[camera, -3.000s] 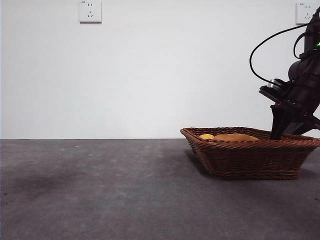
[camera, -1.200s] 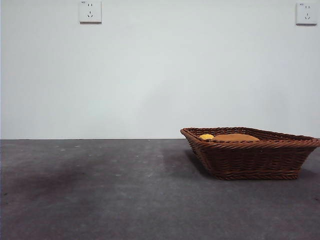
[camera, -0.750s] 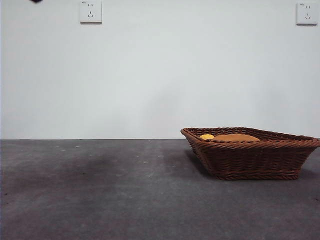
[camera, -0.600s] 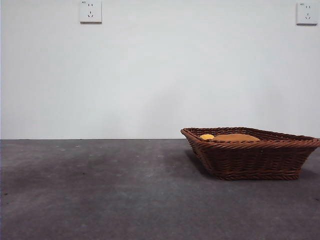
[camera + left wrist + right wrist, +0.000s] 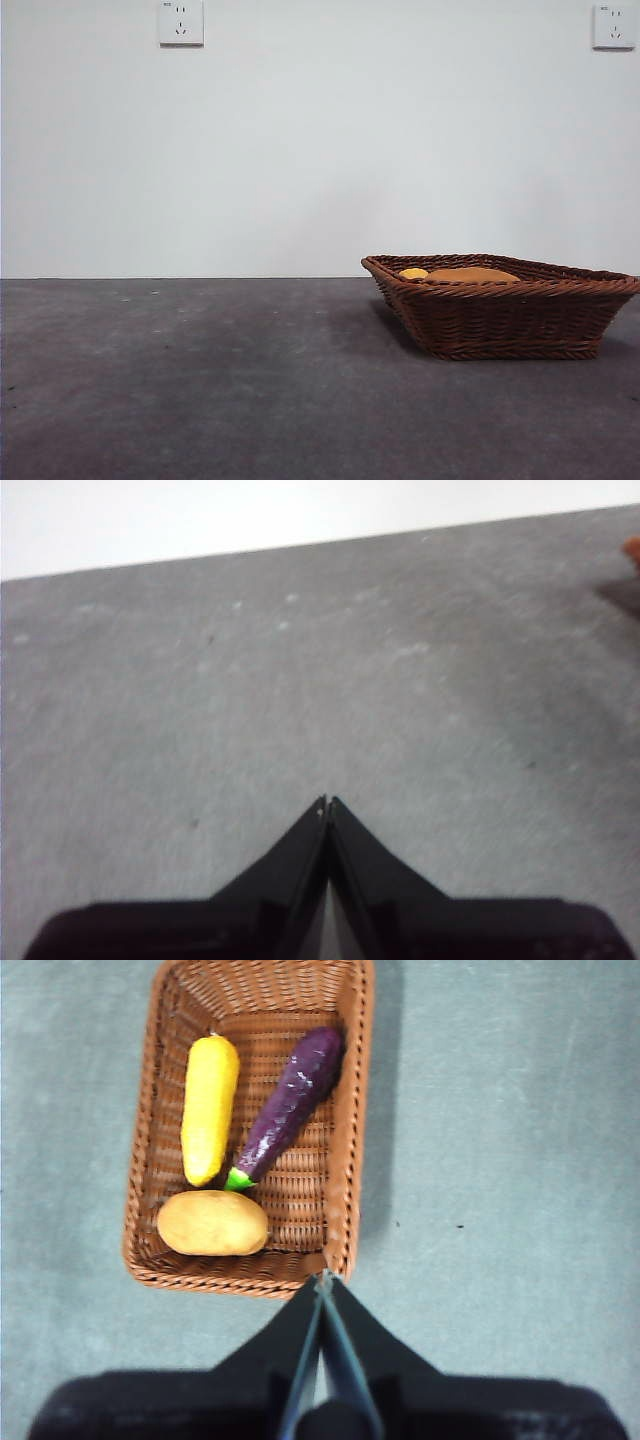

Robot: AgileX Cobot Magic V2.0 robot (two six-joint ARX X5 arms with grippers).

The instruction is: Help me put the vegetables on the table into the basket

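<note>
Nearest in the right wrist view: right gripper (image 5: 325, 1278), jaws pressed together tip to tip, nothing held, hanging above the table (image 5: 500, 1160) just outside the near rim of the basket (image 5: 345, 1110). Landmark for all else: that basket.

Inside the basket, against its near wall: potato (image 5: 213, 1222), orange-brown, lying flat on the weave. Just beyond the potato: green end of the eggplant (image 5: 290, 1102), close to the potato, whether touching cannot be told; purple body slanting away toward the far corner on the basket's one long side. Beside the eggplant, along the other long side: yellow piece (image 5: 209, 1108), elongated, lying lengthwise, its near end close to the potato. All three vegetables within the rim, none on the bare table around the basket.

From the front view: basket (image 5: 500, 318) standing flat on the table (image 5: 200, 380), dark brown, sides flared. Above its rim only the potato's rounded top (image 5: 470, 274) and a small bit of the yellow piece (image 5: 412, 272) at the basket's end; eggplant hidden behind the wall. No arm seen here.

Away from the basket, in the left wrist view: left gripper (image 5: 328, 802), jaws closed on each other, empty, over bare grey table (image 5: 300, 680). Farthest: white wall behind the basket, with two sockets (image 5: 180, 22) high up.
</note>
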